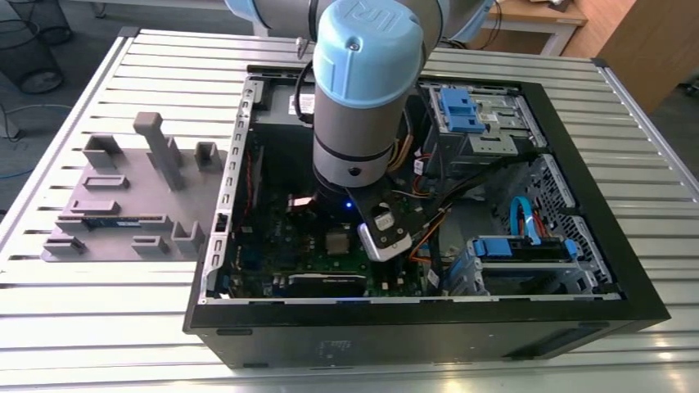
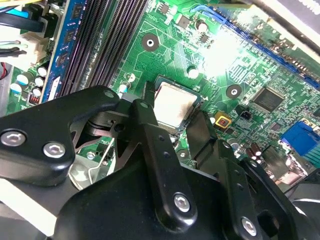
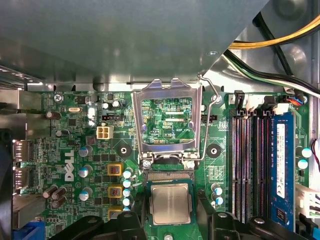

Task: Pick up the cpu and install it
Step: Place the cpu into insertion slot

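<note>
The cpu [image 3: 170, 202], a small silver square with a thin dark rim, sits between my gripper's [image 3: 170, 220] two black fingers, which stand open around it. It lies on the socket, where a strip of socket contacts [image 3: 170, 176] still shows beside it. The metal socket frame [image 3: 167, 122] stands flipped open, with its wire lever [image 3: 212, 100] raised. In the second wrist view the cpu [image 2: 172, 105] lies at the tips of the gripper [image 2: 172, 125], over the green motherboard [image 2: 220, 65]. In the exterior view the arm reaches down into the computer case and the gripper [image 1: 352, 237] is low over the board.
The black computer case [image 1: 437, 327] lies open on a slatted metal table [image 1: 131, 319]. A grey tray [image 1: 120, 205] with upright fixtures stands at the exterior view's left. Memory slots [image 3: 250, 165] and a blue memory stick [image 3: 281, 165] run beside the socket. Cables [image 3: 280, 45] and drive bays [image 1: 513, 246] crowd the case.
</note>
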